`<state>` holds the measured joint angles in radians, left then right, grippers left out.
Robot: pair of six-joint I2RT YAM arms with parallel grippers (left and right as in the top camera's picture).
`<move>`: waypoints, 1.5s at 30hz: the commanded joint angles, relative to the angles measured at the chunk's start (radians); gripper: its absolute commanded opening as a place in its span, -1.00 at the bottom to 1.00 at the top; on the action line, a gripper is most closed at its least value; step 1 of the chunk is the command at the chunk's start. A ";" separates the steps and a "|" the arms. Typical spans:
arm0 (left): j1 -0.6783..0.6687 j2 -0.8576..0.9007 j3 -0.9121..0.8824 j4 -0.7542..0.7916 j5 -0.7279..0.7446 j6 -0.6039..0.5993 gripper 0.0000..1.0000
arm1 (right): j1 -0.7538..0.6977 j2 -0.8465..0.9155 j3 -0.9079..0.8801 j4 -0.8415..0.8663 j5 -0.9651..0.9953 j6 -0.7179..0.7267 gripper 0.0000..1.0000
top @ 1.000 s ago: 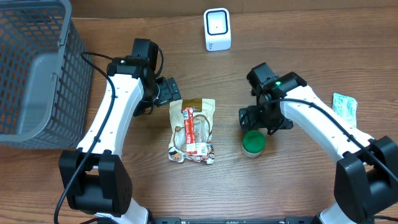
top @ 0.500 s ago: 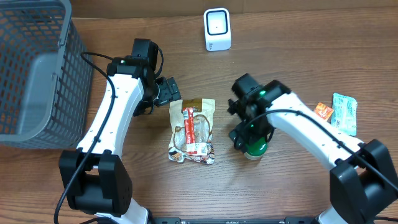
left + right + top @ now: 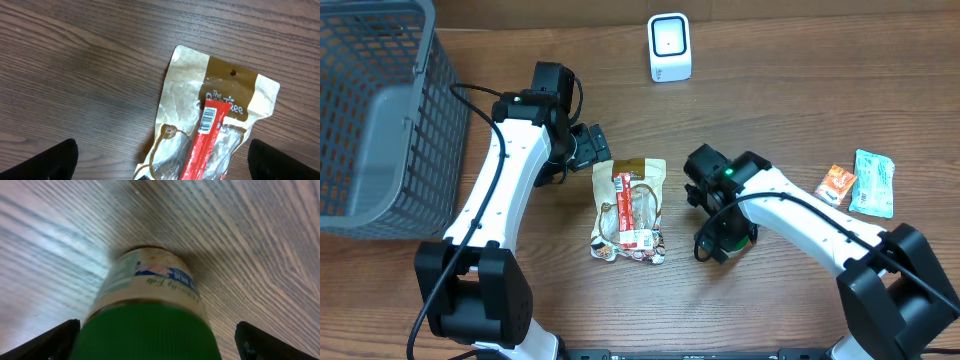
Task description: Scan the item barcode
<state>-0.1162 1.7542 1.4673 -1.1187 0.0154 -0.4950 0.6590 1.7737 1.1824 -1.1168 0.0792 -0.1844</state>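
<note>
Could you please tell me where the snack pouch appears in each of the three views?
Overhead: the pouch lies flat just left of the picture's middle.
Left wrist: the pouch is at lower right, cut off by the bottom edge.
Right wrist: not in it; a green-lidded jar fills that view.
Shared landmark: the red stick lying along the pouch, seen in the overhead and left wrist views.

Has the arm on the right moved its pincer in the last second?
Yes. The right pincer has swung away from the scanner, toward the table's near edge, and now straddles the jar, open.
</note>
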 commanded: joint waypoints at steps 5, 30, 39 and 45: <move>-0.002 -0.023 0.021 0.001 0.003 -0.006 1.00 | -0.005 -0.016 -0.031 0.066 0.033 0.017 0.68; -0.002 -0.023 0.021 0.001 0.003 -0.006 1.00 | -0.333 -0.016 -0.007 0.282 -0.136 0.875 1.00; -0.002 -0.023 0.021 0.001 0.003 -0.006 1.00 | -0.334 -0.016 0.151 0.119 -0.006 0.665 1.00; -0.002 -0.023 0.021 0.001 0.003 -0.006 1.00 | -0.334 -0.016 0.212 0.065 -0.049 0.558 0.84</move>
<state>-0.1162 1.7542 1.4673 -1.1187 0.0154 -0.4953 0.3233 1.7679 1.3632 -1.0279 0.0509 0.4698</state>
